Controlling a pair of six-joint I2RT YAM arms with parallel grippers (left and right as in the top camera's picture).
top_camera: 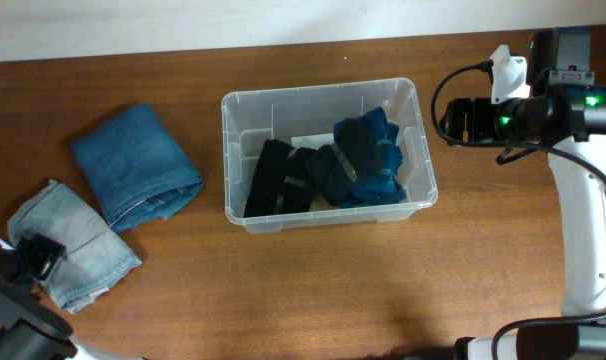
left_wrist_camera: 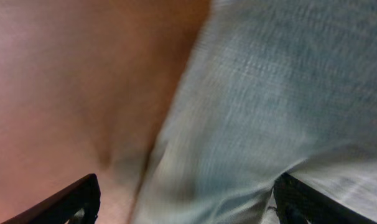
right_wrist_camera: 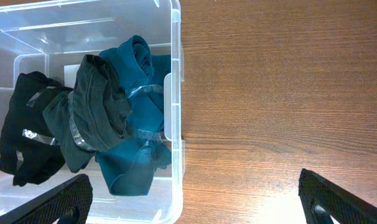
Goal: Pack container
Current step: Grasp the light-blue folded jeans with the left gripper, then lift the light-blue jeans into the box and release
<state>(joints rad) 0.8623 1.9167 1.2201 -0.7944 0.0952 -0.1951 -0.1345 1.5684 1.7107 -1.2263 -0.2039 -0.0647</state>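
The clear plastic container [top_camera: 319, 95] stands mid-table. It holds black garments [top_camera: 276, 180], a dark grey one [top_camera: 333, 170] and a teal one [top_camera: 381, 160]. In the right wrist view the container's end wall [right_wrist_camera: 175, 74] is near the middle, with the teal garment [right_wrist_camera: 135, 118] against it. My right gripper [right_wrist_camera: 195, 205] is open and empty above the table just right of the container; it also shows in the overhead view [top_camera: 465, 120]. My left gripper [top_camera: 33, 258] is open, low over the folded light denim [top_camera: 73, 245], which fills the blurred left wrist view [left_wrist_camera: 269, 106] between the fingers [left_wrist_camera: 188, 202].
A folded darker blue pair of jeans [top_camera: 133, 165] lies left of the container, next to the light denim. Bare wooden table [top_camera: 313, 290] runs along the front and to the right of the container [right_wrist_camera: 282, 93]. The right arm's white base stands at the right edge [top_camera: 593, 240].
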